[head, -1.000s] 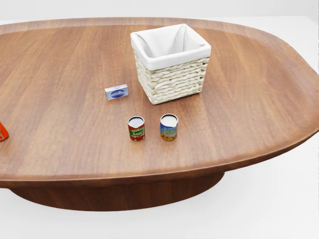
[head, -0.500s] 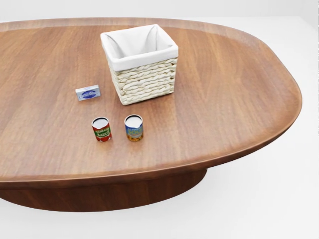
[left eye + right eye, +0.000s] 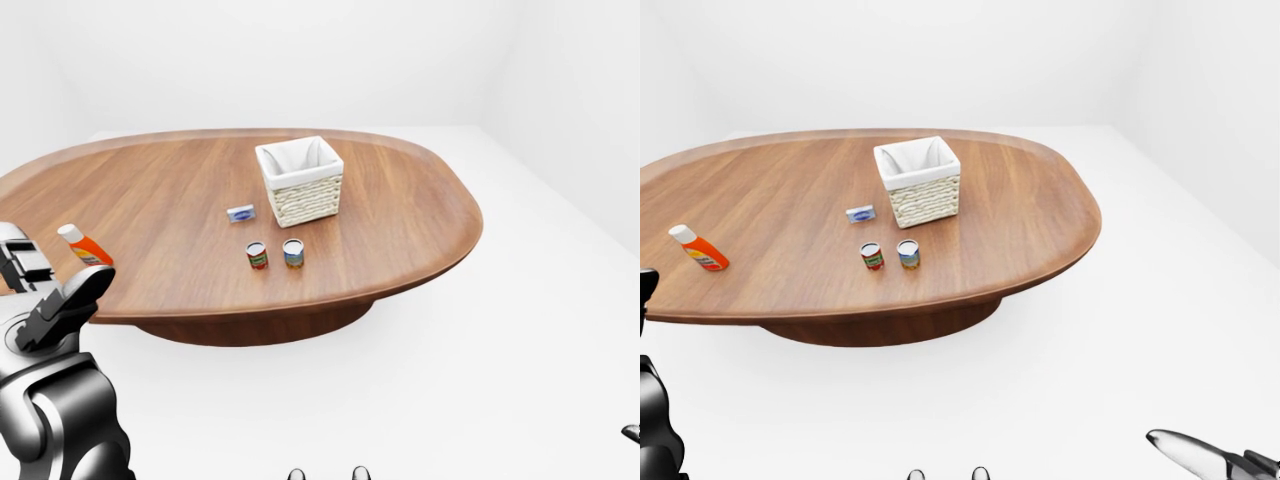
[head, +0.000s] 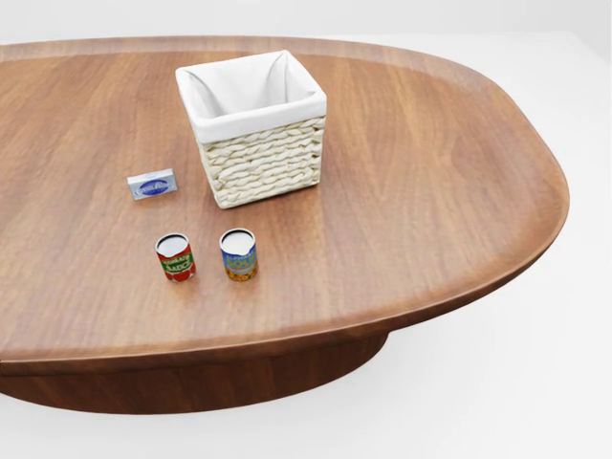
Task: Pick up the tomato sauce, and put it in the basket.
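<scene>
The whole head view slides left as my base moves. The tomato sauce can [image 4: 175, 257] stands on the tabletop [image 4: 430, 172], just beside a blue-labelled can [image 4: 238, 253], below the basket [image 4: 253, 124]. My left robot hand [image 3: 45, 300] hangs low off the tabletop; I cannot tell its fingers' spread. I should close in squarely before reaching.

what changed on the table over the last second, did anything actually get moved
Only the camera moved: the whole head view slid left as the base shifted. The tomato sauce can, the second can, the small box and the basket keep the same layout on the table. Nothing was grasped.
</scene>
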